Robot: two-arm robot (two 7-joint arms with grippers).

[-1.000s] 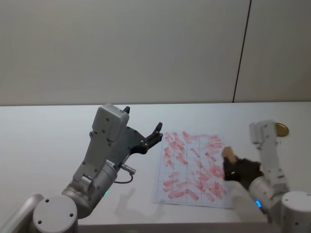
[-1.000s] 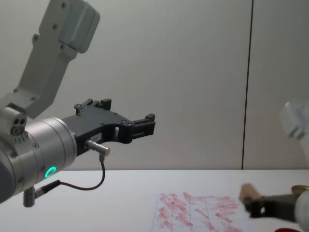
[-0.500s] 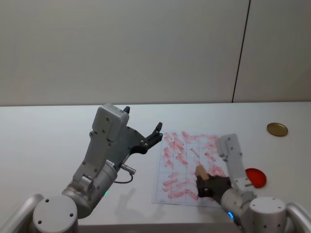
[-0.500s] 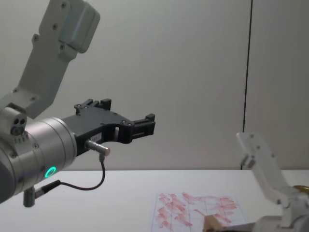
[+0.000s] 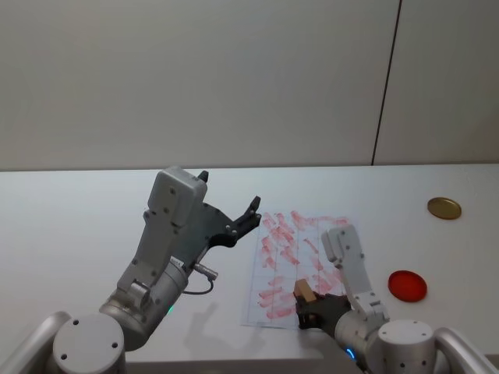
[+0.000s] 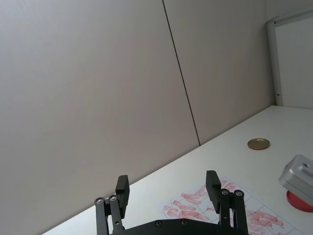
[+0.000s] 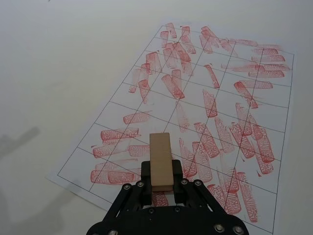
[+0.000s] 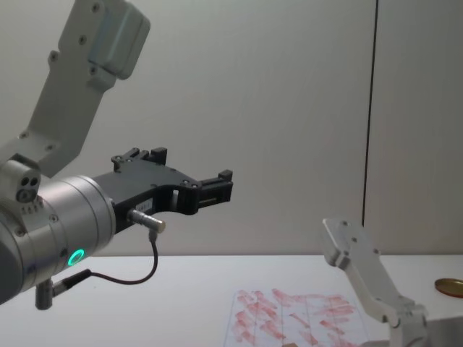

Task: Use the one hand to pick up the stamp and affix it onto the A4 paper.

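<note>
The A4 paper (image 5: 290, 248) lies on the white table, its grid covered in smudgy red prints; it is also in the right wrist view (image 7: 210, 93) and the chest view (image 8: 289, 318). My right gripper (image 5: 309, 305) is over the sheet's near left part, shut on the stamp (image 5: 304, 291). The right wrist view shows the pale wooden stamp (image 7: 160, 159) upright between the black jaws of that gripper (image 7: 160, 180). Its base is hidden, so I cannot tell whether it touches the paper. My left gripper (image 5: 251, 213) hangs open in the air left of the paper, holding nothing.
A flat gold disc (image 5: 444, 208) lies at the far right of the table. A round red pad (image 5: 407, 285) sits right of the paper. The left arm's big silver body (image 8: 58, 224) with a green ring stands at the left.
My right arm has carried the stamp leftward across the paper, from its right edge to its near left part. The left arm has not moved.
</note>
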